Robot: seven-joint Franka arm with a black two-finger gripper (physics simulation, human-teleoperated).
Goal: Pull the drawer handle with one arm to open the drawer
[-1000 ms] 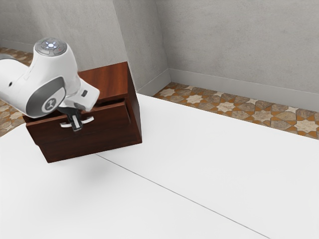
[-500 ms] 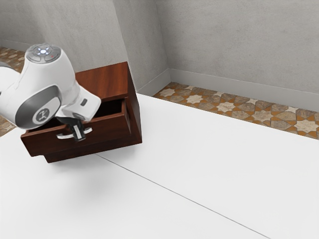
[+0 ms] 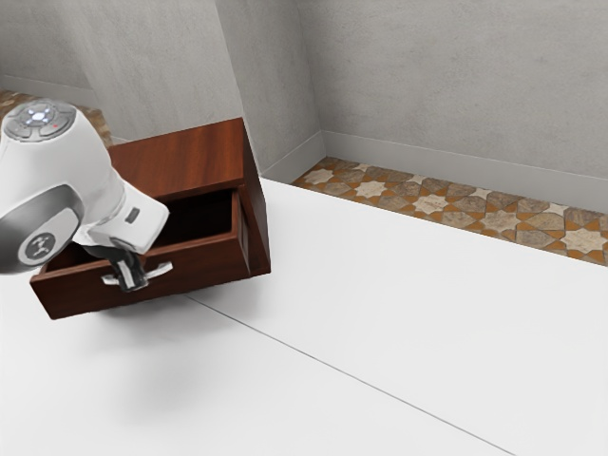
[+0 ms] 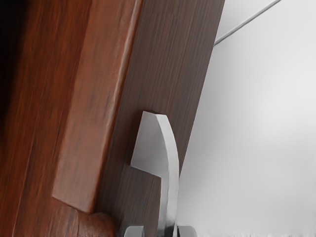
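Claw (image 3: 126,275) closed on the handle (image 3: 152,273): in the exterior view I see the black fingers pinching the silver bar at the drawer's (image 3: 195,255) front, and in the wrist view two grey fingertips (image 4: 186,230) sit on either side of the same curved bar (image 4: 158,153), touching it. The drawer stands partly out of the cabinet (image 3: 190,157), its front well forward of the cabinet face, with the dark inside open to view behind it. The cabinet is dark red-brown wood and stands on the white worktop (image 3: 380,313) at the exterior view's left, close to the grey wall (image 3: 456,76) and its corner. My arm (image 3: 66,180) comes in from the exterior view's left, white with grey joint covers. One grey disc on it (image 3: 40,244) bears a small white mark that I cannot read, and the cap above has small lights. A thin seam runs across the worktop from below the drawer toward the exterior view's lower right. Beyond the worktop lies a patterned tile floor (image 3: 456,204) in brown and cream.
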